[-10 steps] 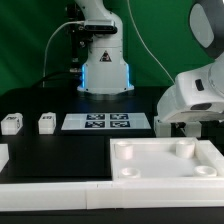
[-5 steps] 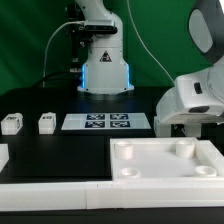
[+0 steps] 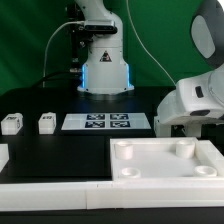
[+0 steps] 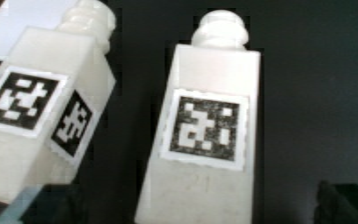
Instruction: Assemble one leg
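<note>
In the wrist view two white legs lie side by side on the black table, each with a black-and-white tag and a rounded peg end. One leg (image 4: pixel 208 120) lies between my dark fingertips (image 4: pixel 44 206), with a gap on each side. The other leg (image 4: pixel 43 100) lies beside it, outside the jaws. My gripper (image 4: pixel 194 206) is open and holds nothing. In the exterior view the white wrist (image 3: pixel 195 98) hangs low at the right, behind the tray, and its fingers are hidden and only the near ends of these two legs show below it. Two more legs (image 3: pixel 12 123) (image 3: pixel 46 123) lie at the left.
The wide white tray-like piece (image 3: pixel 165 178) with round sockets lies in front at the exterior view's right. The marker board (image 3: pixel 105 122) lies mid-table before the robot base (image 3: pixel 104 70). A white strip (image 3: pixel 50 196) runs along the front edge.
The wrist at the right has shifted only slightly. The legs, tray and marker board have not moved.
</note>
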`<state>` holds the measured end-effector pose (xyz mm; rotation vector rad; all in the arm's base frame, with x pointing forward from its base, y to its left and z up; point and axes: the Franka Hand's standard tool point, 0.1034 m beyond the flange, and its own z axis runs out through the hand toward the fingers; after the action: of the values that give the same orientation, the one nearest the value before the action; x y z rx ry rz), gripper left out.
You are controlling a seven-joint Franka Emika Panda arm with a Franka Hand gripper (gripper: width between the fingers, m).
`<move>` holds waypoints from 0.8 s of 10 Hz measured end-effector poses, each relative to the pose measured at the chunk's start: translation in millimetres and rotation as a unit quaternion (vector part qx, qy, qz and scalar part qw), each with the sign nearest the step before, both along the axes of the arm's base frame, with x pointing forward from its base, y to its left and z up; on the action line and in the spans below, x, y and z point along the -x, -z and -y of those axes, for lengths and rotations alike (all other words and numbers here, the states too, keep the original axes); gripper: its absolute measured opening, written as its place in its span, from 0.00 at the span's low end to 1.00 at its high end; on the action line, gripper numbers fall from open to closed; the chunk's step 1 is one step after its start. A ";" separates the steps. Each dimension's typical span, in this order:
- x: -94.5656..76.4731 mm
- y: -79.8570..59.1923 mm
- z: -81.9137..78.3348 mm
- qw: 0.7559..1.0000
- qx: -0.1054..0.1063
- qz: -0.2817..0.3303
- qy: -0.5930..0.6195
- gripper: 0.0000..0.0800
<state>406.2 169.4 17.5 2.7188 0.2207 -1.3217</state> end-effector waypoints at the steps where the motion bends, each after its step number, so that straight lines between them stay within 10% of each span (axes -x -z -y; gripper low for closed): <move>1: -0.2 4.5 0.0 1.000 0.006 -0.030 -0.001 0.81; 8: 3.8 15.1 -0.1 1.000 0.004 -0.027 0.000 0.81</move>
<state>402.4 169.5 2.4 2.6786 0.2185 -1.3952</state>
